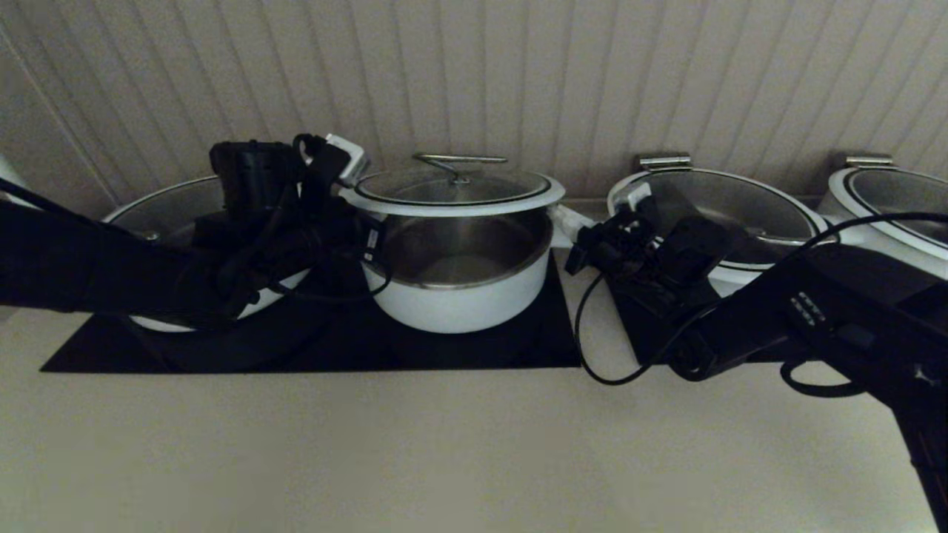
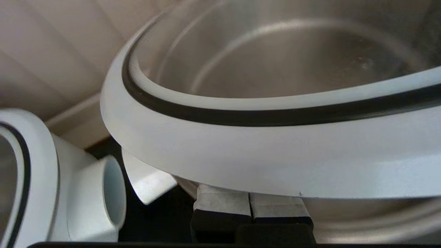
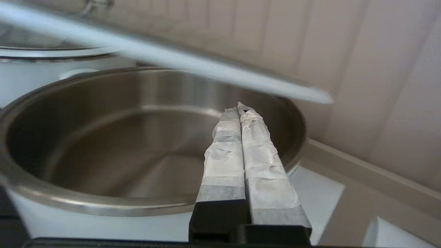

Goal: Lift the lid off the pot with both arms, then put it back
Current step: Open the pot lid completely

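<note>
From the left, the left gripper (image 2: 249, 201) sits under the lid's (image 1: 453, 189) left edge with fingers pressed together, the lid rests on them clear above the pot (image 1: 463, 277), and the right gripper (image 3: 243, 110), fingers likewise pressed together, is just off the right edge, not touching it. Risk: the lid is only propped on closed fingertips, not pinched, so uneven arm motion could tilt it and let it slide off. It hangs directly over the pot, only the left gripper beneath its rim.
</note>
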Tool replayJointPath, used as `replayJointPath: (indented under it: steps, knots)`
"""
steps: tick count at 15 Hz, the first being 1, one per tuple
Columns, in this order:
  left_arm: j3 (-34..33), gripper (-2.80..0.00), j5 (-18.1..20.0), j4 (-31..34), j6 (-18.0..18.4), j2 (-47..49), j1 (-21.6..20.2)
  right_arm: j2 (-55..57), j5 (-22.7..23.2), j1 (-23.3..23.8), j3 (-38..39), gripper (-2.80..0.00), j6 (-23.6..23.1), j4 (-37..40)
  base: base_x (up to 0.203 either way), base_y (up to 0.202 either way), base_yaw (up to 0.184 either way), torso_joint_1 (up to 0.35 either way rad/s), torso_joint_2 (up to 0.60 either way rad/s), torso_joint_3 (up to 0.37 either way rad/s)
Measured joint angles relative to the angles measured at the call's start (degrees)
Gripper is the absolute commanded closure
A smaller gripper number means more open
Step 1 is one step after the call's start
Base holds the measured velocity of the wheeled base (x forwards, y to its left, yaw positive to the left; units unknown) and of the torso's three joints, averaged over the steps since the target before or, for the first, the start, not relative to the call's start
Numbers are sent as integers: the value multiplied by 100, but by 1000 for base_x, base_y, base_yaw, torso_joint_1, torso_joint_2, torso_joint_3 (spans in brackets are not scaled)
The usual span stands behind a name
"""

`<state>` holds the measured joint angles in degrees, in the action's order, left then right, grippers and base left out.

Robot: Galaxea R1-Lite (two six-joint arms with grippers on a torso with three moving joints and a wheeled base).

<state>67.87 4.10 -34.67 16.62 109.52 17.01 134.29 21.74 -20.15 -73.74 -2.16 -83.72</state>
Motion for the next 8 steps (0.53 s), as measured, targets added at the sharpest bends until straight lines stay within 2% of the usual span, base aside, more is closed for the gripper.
replayJointPath:
  steps: [3,8]
  knots:
    - [107,0,1,2,2,68,3,-6,0,26,112,0,-4,-166,0,0,0,0,0,0]
    - [121,0,11,2,6,103,7,-246,41,270,783,0,-21,-188,0,0,0,0,0,0]
